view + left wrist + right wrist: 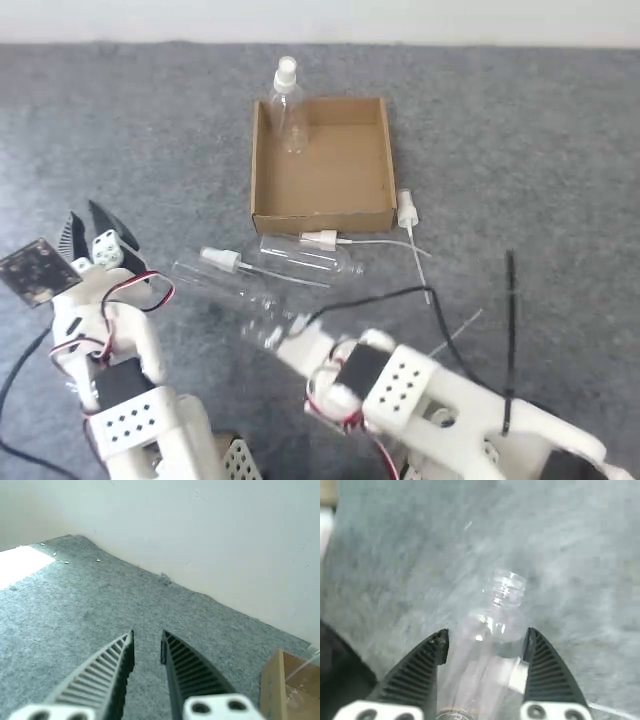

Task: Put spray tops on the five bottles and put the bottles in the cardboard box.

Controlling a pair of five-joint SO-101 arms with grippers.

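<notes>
I'm squeezing the clear capless plastic bottle with the right tool; left tool gaping empty

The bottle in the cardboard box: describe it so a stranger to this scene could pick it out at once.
Find the cardboard box on the carpet. A clear bottle stands in its far corner, on the left arm's side. The other bottles lie on the carpet outside; this one is inside, white spray top fitted.
</notes>
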